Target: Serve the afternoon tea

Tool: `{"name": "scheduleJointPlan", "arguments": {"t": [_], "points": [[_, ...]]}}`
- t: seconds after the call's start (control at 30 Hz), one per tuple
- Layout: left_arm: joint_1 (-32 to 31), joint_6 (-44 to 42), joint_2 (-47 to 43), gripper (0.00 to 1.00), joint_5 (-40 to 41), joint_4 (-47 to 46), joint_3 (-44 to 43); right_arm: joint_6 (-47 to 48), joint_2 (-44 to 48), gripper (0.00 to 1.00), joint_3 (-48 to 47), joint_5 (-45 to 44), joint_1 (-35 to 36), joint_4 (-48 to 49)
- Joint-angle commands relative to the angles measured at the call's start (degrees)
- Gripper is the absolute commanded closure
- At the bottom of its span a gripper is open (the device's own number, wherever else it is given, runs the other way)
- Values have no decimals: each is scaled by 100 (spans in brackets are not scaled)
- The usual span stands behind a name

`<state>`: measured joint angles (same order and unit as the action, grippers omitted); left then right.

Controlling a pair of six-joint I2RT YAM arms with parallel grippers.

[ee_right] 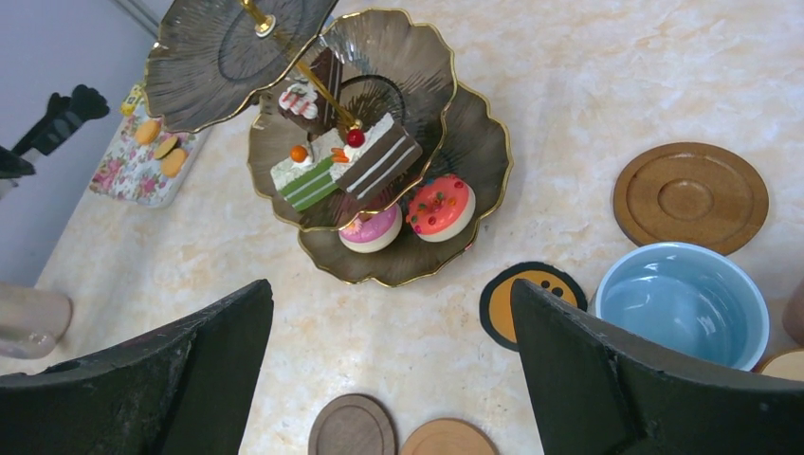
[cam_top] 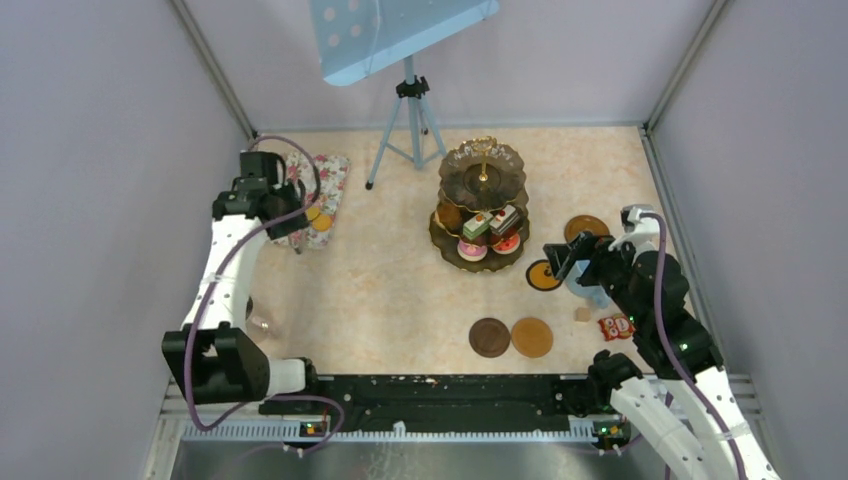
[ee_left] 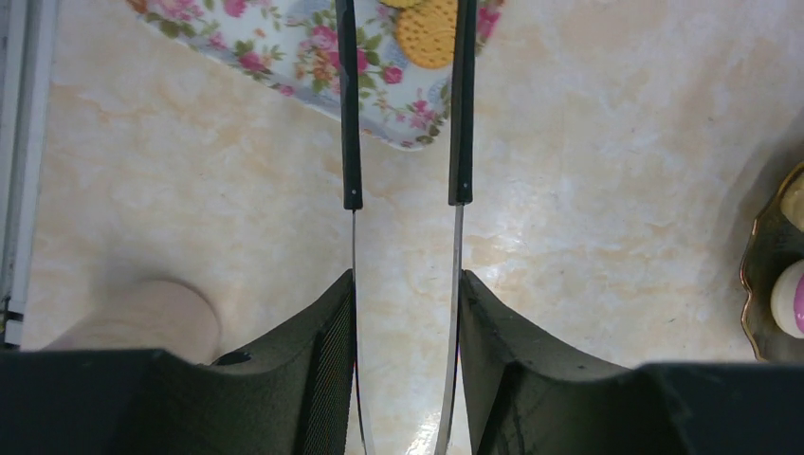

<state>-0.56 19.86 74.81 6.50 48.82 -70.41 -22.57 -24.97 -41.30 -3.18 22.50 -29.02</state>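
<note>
Right wrist — right fingers (ee_right: 171, 379) spread | scalloped gold-rimmed stand (ee_right: 479, 166) | left fingers (ee_left: 303, 379) clamp black tongs (ee_left: 352, 142)

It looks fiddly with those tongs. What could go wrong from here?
The left gripper squeezes thin tongs above the floral mat; a round yellow biscuit could slip from their tips. The open right gripper hovers close to the light blue mug and the stand, so a careless swing might knock either.

Bright even light, soft faint shadows (mild blur up close).
</note>
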Motion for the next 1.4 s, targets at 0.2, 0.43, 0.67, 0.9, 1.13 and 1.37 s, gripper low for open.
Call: {"name": "scheduleJointPlan", "arguments": {"t": [0.2,0.43,0.67,0.9,1.13,1.37], "points": [[1275,-685,625,53,-1725,300,-447,179,-137,6,-9,-51,66,288],[1279,-656,1105,52,-2013,287,-437,188,-189,6,33,-24,62,353],[1277,-617,1359,53,-2052,122,-421,183,-201,6,34,-50,67,356],[1277,-622,1465,53,-1808,-34,-401,178,-201,6,68,-60,65,365],[1277,-574,1660,53,-1713,-153,-569,183,-200,6,69,-86,65,362],[1277,-565,1849,51,-1868,-281,-584,183,-160,6,104,-110,65,354]]}}
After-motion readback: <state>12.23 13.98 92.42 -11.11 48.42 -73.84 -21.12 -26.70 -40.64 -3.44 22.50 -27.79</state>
